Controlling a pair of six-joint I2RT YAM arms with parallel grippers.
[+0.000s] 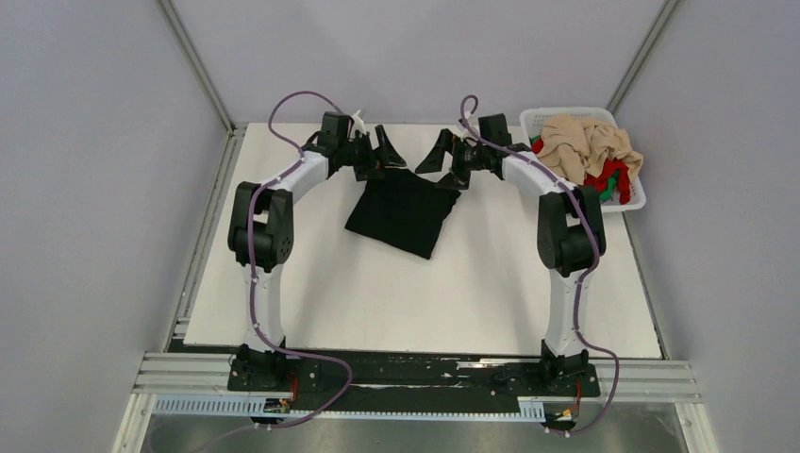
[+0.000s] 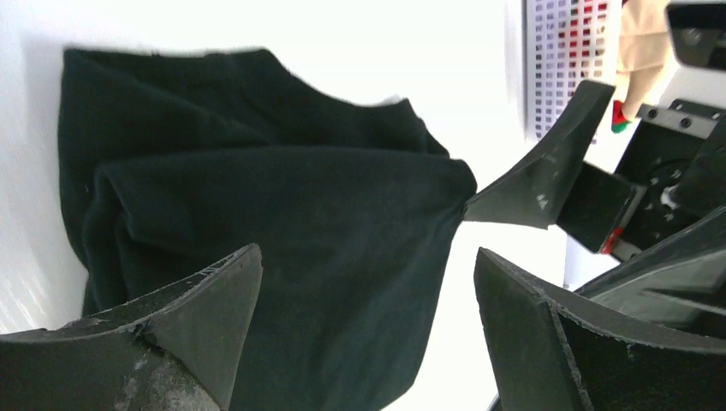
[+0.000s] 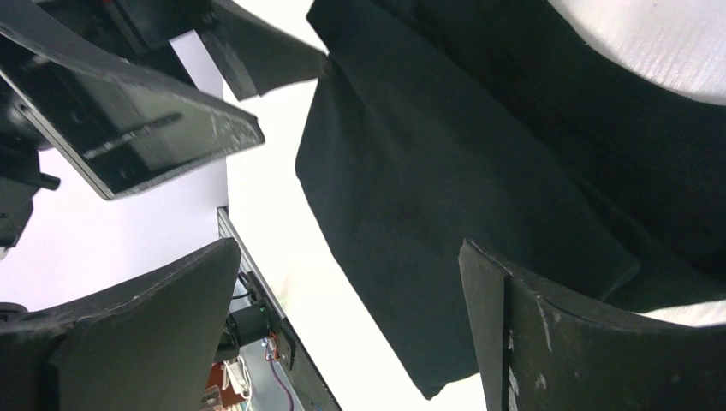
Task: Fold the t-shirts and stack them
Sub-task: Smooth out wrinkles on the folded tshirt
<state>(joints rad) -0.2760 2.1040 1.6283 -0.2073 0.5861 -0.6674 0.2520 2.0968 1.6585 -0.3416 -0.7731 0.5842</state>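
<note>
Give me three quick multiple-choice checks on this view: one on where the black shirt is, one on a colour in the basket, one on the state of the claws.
1. Where does the black t-shirt lie?
A. draped over an arm
B. on the table, between the left claw and the right claw
C. on the floor

2. Which colour of shirt tops the heap in the basket?
A. beige
B. blue
C. black

3. How do the two claws stand?
A. both shut on cloth
B. both open
C. one open, one shut

Answers:
1 B: the top view shows it lying on the white top, at the far end where the claws meet.
2 A: the beige t-shirt lies uppermost in the heap.
3 B: each wrist view shows its own fingers spread wide with nothing gripped.
</note>
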